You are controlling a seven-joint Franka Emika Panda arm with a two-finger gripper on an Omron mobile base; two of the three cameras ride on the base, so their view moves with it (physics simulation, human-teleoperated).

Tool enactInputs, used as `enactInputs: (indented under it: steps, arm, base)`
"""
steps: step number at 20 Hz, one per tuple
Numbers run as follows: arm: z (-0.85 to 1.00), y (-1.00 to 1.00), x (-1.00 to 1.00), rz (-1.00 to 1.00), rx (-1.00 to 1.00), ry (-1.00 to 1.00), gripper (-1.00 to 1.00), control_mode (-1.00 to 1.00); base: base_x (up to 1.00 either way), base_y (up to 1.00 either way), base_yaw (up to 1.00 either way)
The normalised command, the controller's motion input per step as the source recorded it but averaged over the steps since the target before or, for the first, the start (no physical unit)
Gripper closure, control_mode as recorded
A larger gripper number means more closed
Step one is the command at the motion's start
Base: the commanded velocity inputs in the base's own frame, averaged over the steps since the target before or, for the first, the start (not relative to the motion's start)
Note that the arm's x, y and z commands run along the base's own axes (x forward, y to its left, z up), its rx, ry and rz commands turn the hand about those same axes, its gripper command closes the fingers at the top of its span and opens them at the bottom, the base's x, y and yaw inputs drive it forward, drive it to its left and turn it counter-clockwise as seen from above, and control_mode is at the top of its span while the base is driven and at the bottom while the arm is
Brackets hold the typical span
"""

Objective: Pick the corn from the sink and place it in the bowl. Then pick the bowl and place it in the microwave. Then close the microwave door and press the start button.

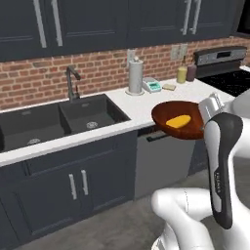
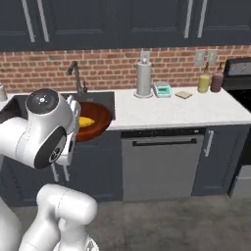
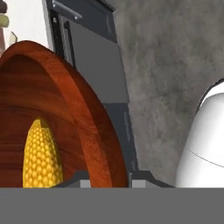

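While lifted clear of the counter, held up in front of the dishwasher (image 1: 163, 161). Going left to right in the left base view: black double-basin sink (image 1: 53, 122) set in the white counter (image 1: 141, 105), gooseneck faucet (image 1: 72, 83) behind it, basins bare. Next, paper towel roll (image 1: 135, 75) upright by the brick wall, small teal scale (image 1: 152, 85) just beside it, then a flat tan sponge (image 1: 169, 87), a yellow jar (image 1: 181, 74) and a dark jar (image 1: 191, 72) near the stove (image 1: 227, 73). Right of the sink, out past the counter edge: reddish-brown bowl (image 1: 177, 120), level and open side up, with the yellow corn (image 1: 178, 121) lying on its side inside. Gripper (image 1: 207, 114) at the bowl's right rim, behind the dark forearm.

From the hand view: gripper closed to a narrow gap on the bowl rim, one finger tip (image 3: 74, 180) inside the wall, the other outside, rim pinched between. Corn resting just inside the wall, near the inner tip. Beyond the bowl, dishwasher front and grey floor (image 3: 170, 65).

From the right base view: bowl partly hidden behind the arm's big white joint, corn visible in it, sink behind.
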Motion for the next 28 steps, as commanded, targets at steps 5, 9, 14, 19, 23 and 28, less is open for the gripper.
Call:
enactInputs:
  steps: [5, 9, 14, 19, 23, 28]
  arm:
    - [0.0, 0.0, 0.0, 0.0, 0.0, 0.0, 1.0, 1.0]
    - [0.0, 0.0, 0.0, 0.0, 0.0, 0.0, 1.0, 1.0]
    - [0.0, 0.0, 0.0, 0.0, 0.0, 0.0, 1.0, 1.0]
    - [0.0, 0.0, 0.0, 0.0, 0.0, 0.0, 1.0, 1.0]
    - [0.0, 0.0, 0.0, 0.0, 0.0, 0.0, 1.0, 1.0]
    - [0.0, 0.0, 0.0, 0.0, 0.0, 0.0, 1.0, 1.0]
  base:
    - [0.0, -0.05, -0.97]
    - [0.0, 0.0, -1.0]
    - [0.0, 0.0, -1.0]
    - [0.05, 0.0, -0.94]
    - [0.8, -0.01, -0.62]
    - [1.0, -0.21, -0.31]
